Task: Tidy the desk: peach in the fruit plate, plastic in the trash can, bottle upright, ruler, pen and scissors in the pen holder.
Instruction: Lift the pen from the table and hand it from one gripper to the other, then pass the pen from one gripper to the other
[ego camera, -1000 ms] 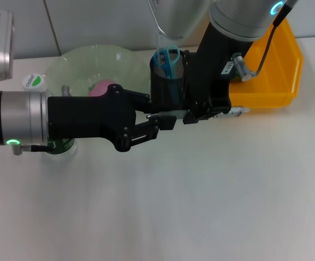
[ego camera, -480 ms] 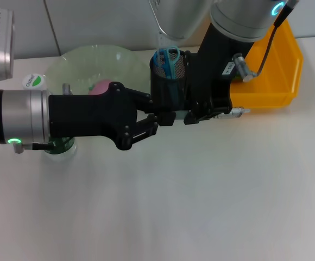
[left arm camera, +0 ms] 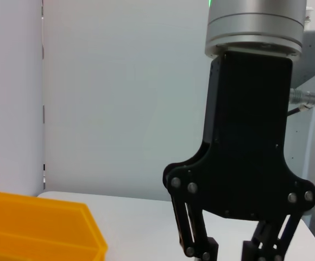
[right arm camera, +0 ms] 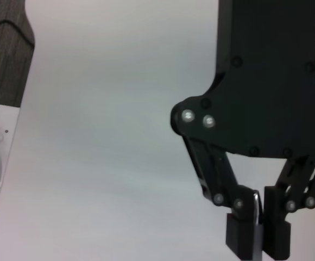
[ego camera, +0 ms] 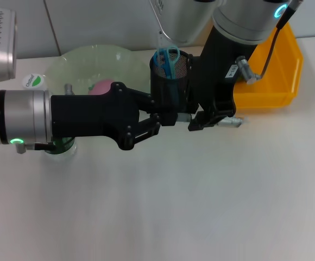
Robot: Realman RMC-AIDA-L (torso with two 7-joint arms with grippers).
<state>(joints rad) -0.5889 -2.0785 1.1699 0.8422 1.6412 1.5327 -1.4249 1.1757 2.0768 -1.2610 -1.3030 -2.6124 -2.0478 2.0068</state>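
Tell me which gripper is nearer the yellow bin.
Right. The right gripper hangs just beside the yellow bin's near-left corner, next to the pen holder. The left gripper sits farther off, on the pen holder's other side.

Blue scissors (ego camera: 167, 61) stand in the black mesh pen holder (ego camera: 169, 81); pink peach (ego camera: 101, 87) in the plate.
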